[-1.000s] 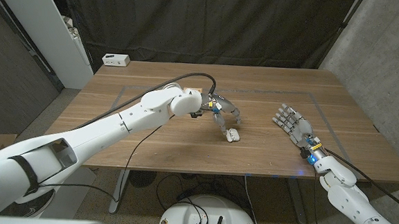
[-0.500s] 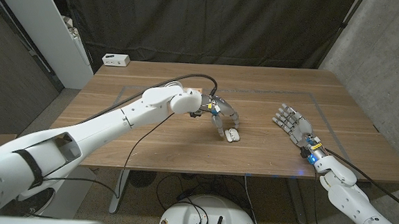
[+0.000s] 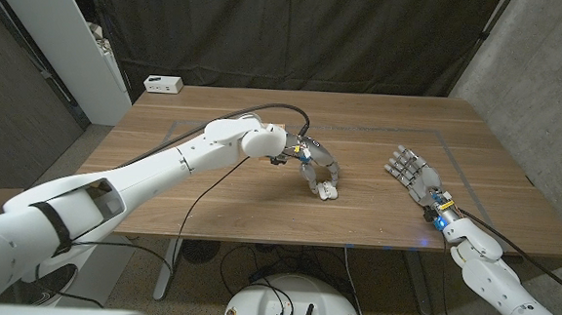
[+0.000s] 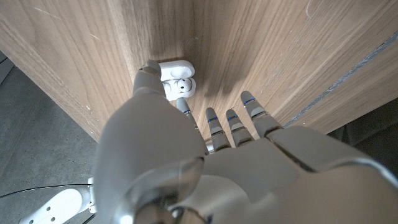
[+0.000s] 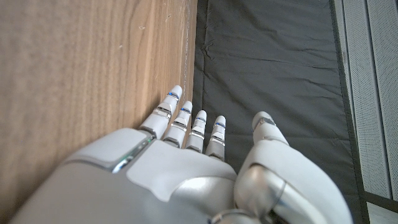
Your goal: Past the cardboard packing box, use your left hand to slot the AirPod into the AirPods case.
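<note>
White AirPods case, lid open, under left hand

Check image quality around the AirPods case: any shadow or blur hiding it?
Head view: AirPods case small, sharp, partly behind the left robot hand. Left wrist view: case in focus, fingers' shadow beside it; near hand blurred.

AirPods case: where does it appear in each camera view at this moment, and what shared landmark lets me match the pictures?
Head view: the white AirPods case lies on the wooden table just right of centre, at the left hand's fingertips.
Left wrist view: the case sits in the upper middle, lid open, just beyond the left hand's thumb.
Right wrist view: not in it.
Shared landmark: the left hand's fingertips at the case.
</note>
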Tool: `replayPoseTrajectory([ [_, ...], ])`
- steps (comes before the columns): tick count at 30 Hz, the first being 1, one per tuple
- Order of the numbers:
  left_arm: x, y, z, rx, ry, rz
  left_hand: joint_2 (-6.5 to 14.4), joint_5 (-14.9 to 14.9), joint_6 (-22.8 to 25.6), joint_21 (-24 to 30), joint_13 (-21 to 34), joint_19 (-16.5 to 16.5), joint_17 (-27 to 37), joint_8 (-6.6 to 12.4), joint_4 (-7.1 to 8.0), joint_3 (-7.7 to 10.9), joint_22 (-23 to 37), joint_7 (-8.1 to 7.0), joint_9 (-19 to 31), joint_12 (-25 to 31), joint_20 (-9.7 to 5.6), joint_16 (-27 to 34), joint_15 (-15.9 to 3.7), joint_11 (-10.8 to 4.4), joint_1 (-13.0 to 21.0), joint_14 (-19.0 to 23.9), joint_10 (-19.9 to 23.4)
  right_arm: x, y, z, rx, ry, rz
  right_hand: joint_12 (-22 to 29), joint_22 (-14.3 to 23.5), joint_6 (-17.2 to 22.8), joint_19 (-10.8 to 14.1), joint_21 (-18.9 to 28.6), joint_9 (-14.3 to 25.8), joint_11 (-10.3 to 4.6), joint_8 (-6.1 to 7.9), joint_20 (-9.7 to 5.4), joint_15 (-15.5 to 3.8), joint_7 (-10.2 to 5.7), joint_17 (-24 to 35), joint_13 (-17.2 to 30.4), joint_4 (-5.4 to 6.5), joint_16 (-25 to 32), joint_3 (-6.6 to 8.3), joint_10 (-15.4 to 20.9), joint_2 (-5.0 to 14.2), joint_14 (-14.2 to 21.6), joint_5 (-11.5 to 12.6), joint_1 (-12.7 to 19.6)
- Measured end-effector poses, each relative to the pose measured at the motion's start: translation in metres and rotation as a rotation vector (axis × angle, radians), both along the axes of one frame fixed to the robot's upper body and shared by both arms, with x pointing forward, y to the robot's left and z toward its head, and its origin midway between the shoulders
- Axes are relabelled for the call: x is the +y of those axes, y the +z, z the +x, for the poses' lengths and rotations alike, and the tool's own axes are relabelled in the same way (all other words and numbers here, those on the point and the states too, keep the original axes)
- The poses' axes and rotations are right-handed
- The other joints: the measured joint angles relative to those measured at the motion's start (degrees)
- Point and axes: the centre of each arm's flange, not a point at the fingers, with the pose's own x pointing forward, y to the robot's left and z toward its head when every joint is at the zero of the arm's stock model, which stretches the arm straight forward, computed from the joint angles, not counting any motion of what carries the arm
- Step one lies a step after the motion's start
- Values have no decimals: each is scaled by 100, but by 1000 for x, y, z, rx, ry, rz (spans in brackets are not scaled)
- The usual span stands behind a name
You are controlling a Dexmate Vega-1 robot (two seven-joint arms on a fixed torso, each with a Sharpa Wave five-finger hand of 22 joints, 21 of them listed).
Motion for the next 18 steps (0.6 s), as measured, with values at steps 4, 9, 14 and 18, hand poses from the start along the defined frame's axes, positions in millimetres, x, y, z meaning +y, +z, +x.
replayPoseTrajectory([
  [4,-2,0,1,7,-9,3,45,11,120,24,0,20,0,81,0,0,0,21,43,0,20,0,0,0,45,0,25,0,0,0,1,-3,3,0,0,0,0,0,0,0,0,0,0,0,0,0,0,0,0,0,0,0,0,0],
  [9,-4,-1,5,19,-13,8,57,11,189,24,0,50,0,106,9,-24,0,74,82,0,-11,0,0,-1,57,0,61,-1,0,1,2,-6,4,0,0,0,0,0,0,0,0,0,0,0,0,0,0,0,0,0,0,0,0,0],
  [14,-6,-2,7,29,-15,22,57,10,211,24,0,50,0,124,7,-55,28,54,104,0,-10,0,0,-1,57,0,61,-2,0,2,4,-8,7,0,0,0,0,0,0,0,0,0,0,0,0,0,0,0,0,0,0,0,0,0],
  [18,-7,-4,8,39,-14,43,23,32,182,24,0,49,-11,126,-24,-87,28,56,152,0,-10,0,0,17,90,-1,43,-2,-1,2,5,-9,10,0,0,0,0,0,0,0,0,0,0,0,0,0,0,0,0,0,0,0,0,0],
])
